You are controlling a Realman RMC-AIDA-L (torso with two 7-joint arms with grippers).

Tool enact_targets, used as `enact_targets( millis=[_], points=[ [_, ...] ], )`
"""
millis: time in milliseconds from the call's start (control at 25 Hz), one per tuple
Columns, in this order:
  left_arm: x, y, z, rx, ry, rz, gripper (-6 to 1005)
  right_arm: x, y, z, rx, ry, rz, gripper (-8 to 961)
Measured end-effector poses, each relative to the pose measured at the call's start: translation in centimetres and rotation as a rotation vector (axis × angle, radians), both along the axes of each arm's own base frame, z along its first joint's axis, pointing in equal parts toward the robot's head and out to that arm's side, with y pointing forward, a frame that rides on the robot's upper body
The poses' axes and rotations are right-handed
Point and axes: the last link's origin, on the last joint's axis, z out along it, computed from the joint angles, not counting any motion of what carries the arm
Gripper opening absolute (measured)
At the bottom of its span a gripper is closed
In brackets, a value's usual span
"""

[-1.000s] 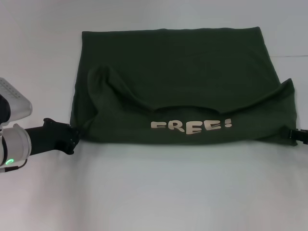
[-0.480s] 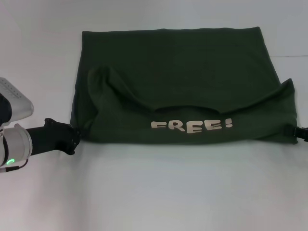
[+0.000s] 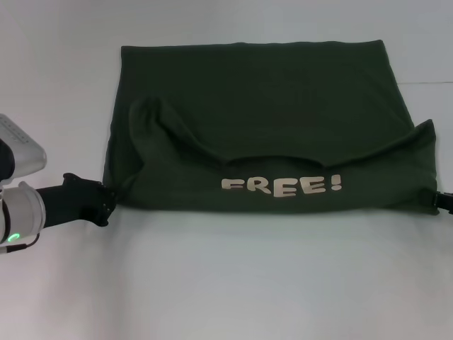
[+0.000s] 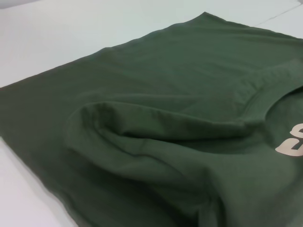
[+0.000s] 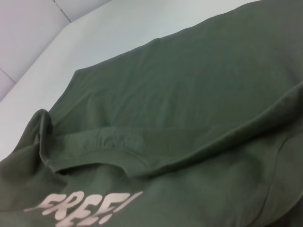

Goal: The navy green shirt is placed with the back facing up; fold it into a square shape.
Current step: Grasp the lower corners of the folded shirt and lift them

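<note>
The navy green shirt (image 3: 262,106) lies spread on the white table (image 3: 233,283). Its near part is folded back over the rest, so the cream letters "FREE!" (image 3: 282,186) face up along the near edge. My left gripper (image 3: 105,203) sits at the shirt's near left corner, right against the cloth. Only the tip of my right gripper (image 3: 440,202) shows, at the near right corner by the picture's edge. The left wrist view shows rumpled folds of the shirt (image 4: 156,118). In the right wrist view, the shirt (image 5: 189,104) shows its collar and the letters (image 5: 90,208).
Bare white table surrounds the shirt on the near side and to the left (image 3: 56,85). A faint seam line in the table runs off behind the shirt's right side (image 3: 428,83).
My right gripper has closed on the shirt's corner. My left gripper has slipped slightly left. The folded flap has settled a little flatter on the right.
</note>
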Motion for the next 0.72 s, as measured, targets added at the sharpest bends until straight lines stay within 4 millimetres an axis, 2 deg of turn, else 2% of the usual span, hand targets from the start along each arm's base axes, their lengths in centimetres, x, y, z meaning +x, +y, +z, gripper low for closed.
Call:
enact_targets(
  millis=[400,720],
  points=[
    [-0.46,0.03,0.6,0.032,-0.01,0.021,2,0.5,-0.56,0.12,-0.01,-0.018,0.0,60],
    [-0.23,-0.15,0.52,0.01,-0.023,0.014,2,0.04,-0.82,-0.08,-0.033,-0.015,0.048,60]
  ],
)
